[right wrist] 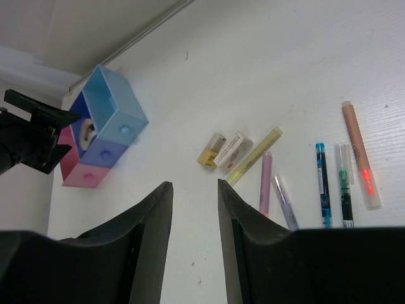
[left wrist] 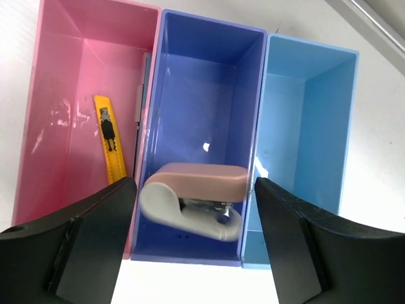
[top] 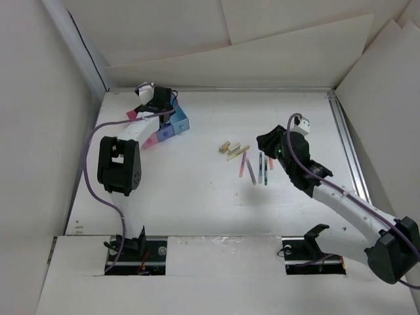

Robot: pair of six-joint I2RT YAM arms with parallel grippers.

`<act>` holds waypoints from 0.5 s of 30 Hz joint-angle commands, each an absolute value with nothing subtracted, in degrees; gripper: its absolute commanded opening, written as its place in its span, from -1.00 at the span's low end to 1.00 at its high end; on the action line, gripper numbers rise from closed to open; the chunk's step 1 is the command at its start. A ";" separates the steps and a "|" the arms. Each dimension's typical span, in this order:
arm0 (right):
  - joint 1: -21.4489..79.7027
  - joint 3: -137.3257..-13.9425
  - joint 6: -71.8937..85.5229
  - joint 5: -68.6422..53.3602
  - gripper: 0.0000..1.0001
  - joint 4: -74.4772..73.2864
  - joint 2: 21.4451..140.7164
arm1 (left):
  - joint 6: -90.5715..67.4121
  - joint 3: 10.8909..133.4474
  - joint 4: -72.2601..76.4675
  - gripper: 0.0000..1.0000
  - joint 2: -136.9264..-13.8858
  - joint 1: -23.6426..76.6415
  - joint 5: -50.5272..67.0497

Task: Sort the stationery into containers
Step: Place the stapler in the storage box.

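Three bins (left wrist: 209, 82), yellow stick (left wrist: 109, 142) black-printed, eraser (right wrist: 233, 151) label illegible

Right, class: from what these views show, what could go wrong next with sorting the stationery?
1. The pens lie close side by side near the right gripper; closing on one could drag or scatter its neighbours.
2. The open left gripper hangs over the dark blue bin holding the stapler; pulling away could clip its wall and shift it.

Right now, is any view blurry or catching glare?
Top external: even light, soft shadows. Left wrist: a small glare spot on the floor of the dark blue bin. Right wrist: pens crisp, the right claw close to the lens and soft-edged.
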State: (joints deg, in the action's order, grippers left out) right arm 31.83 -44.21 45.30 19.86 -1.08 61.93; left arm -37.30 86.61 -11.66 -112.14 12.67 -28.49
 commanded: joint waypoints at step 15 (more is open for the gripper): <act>31.38 -45.97 45.53 20.65 -0.19 0.35 60.82 | -32.09 77.01 -1.69 -0.44 -99.15 26.17 -24.35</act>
